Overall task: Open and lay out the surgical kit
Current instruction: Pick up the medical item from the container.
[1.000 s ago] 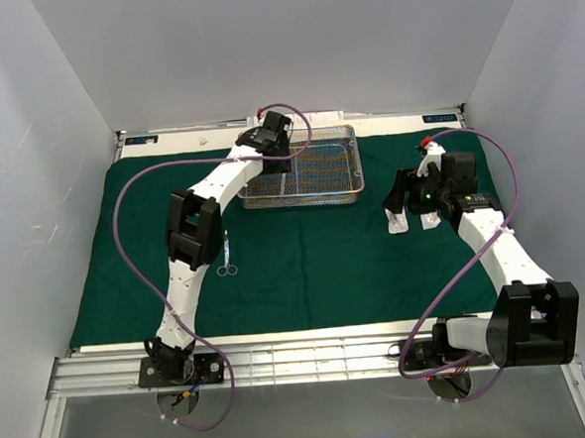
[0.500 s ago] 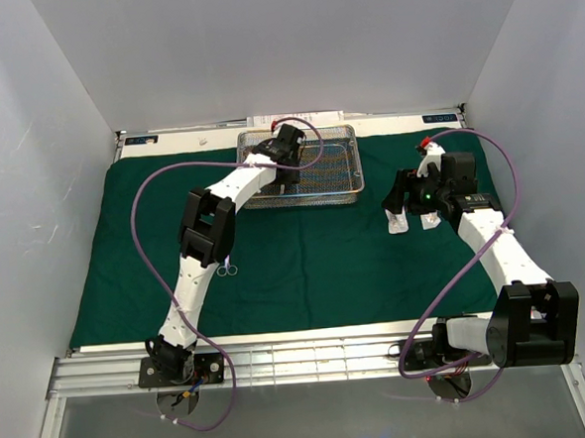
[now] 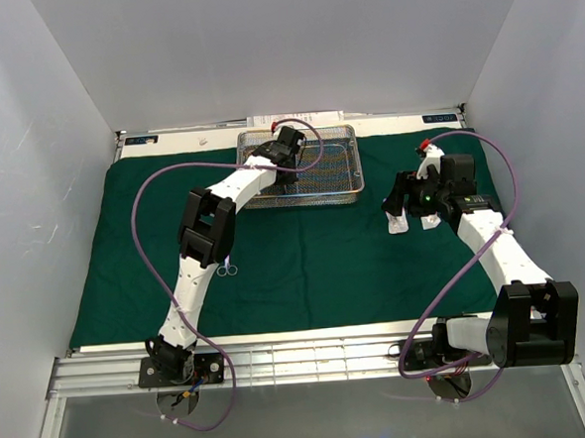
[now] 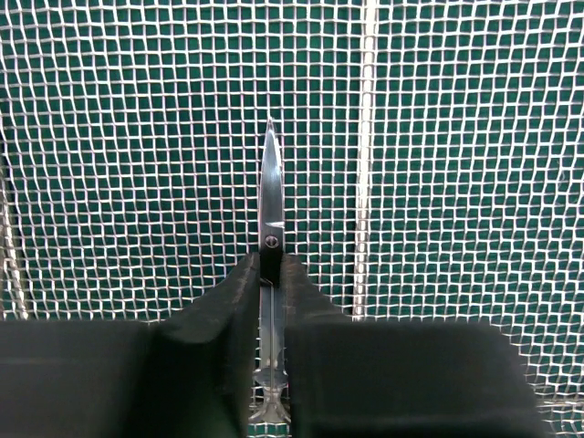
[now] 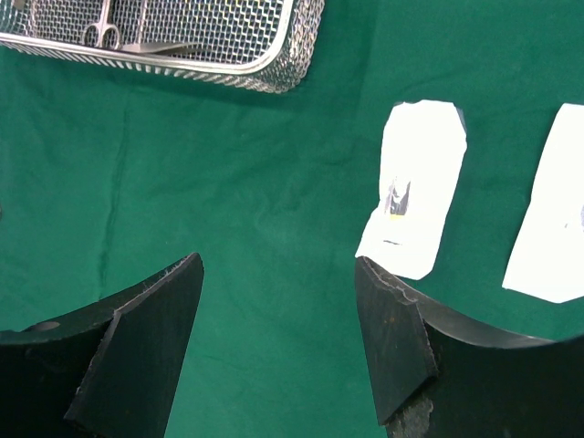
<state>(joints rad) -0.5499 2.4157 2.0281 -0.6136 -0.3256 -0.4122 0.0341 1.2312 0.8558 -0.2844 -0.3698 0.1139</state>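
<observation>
Black fingers of the left gripper [image 4: 271,301] press from both sides on a pair of scissors [image 4: 271,196], pinching them just below the pivot screw (blades closed, tip pointing away from the wrist). The scissors lie on the floor of the wire-mesh tray [image 4: 456,137], with green showing through the mesh. Seen from above, this arm reaches in over the tray's left side. The tray sits on the far middle of the green cloth [image 3: 305,268]. A second pair of scissors [image 3: 227,263] lies on the cloth beside the left arm, well apart from the tray.

The right gripper [image 5: 278,274] hangs over bare cloth with its jaws wide apart, holding nothing. A white packet [image 5: 415,196] and a second packet [image 5: 552,210] lie flat side by side just ahead of it. The tray's corner shows in this wrist view, with ring handles [image 5: 100,35] and thin steel shafts inside (which tools they are cannot be told).
</observation>
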